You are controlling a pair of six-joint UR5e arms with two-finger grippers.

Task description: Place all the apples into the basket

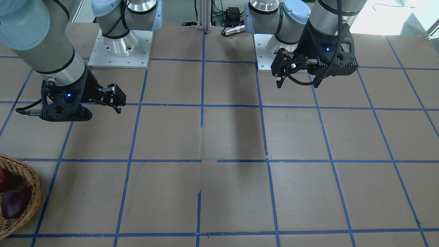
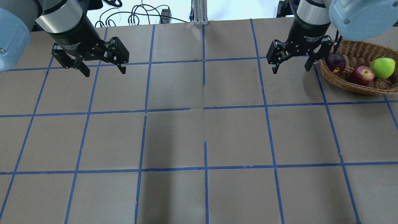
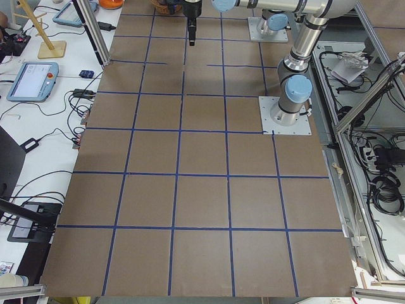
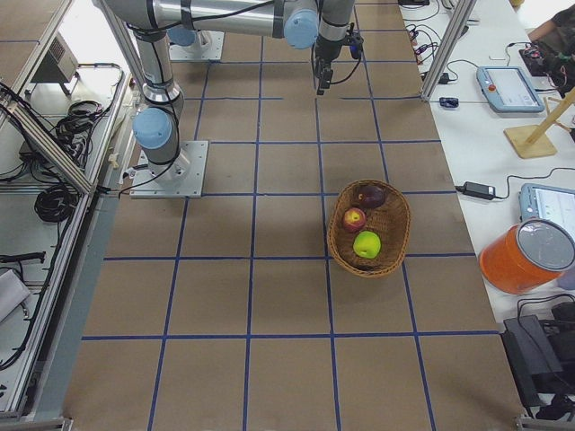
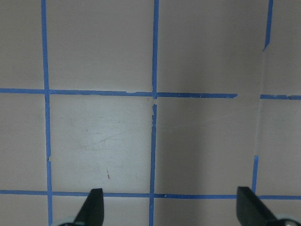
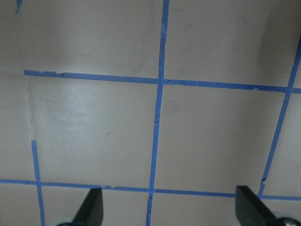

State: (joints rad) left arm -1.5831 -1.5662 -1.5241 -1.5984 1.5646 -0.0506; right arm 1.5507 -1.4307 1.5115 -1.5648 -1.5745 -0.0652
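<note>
Both grippers hang above the bench (image 2: 236,137), spread wide and holding nothing. The left gripper (image 2: 104,70) sits toward the bench's left end. Its wrist view shows 2 fingertips (image 5: 94,207) far apart, with only brown paper and blue tape lines between them. The right gripper (image 2: 291,69) has its jaws just as wide, and its fingertips (image 6: 93,207) also frame nothing but taped paper. Neither gripper touches anything.

The basket (image 2: 357,89) stands toward the bench's far edge, at the robot's right end. All 3 apples lie inside it: the purple apple (image 2: 335,63) against the rim on the side toward the right gripper, the red apple (image 2: 361,75) in the middle, and the green apple (image 2: 382,67) beyond it. From overhead, the right gripper appears just left of the basket's rim, with the purple apple closest to it. The front view shows that gripper raised, clear of the basket and closer to the robot's edge.
</note>
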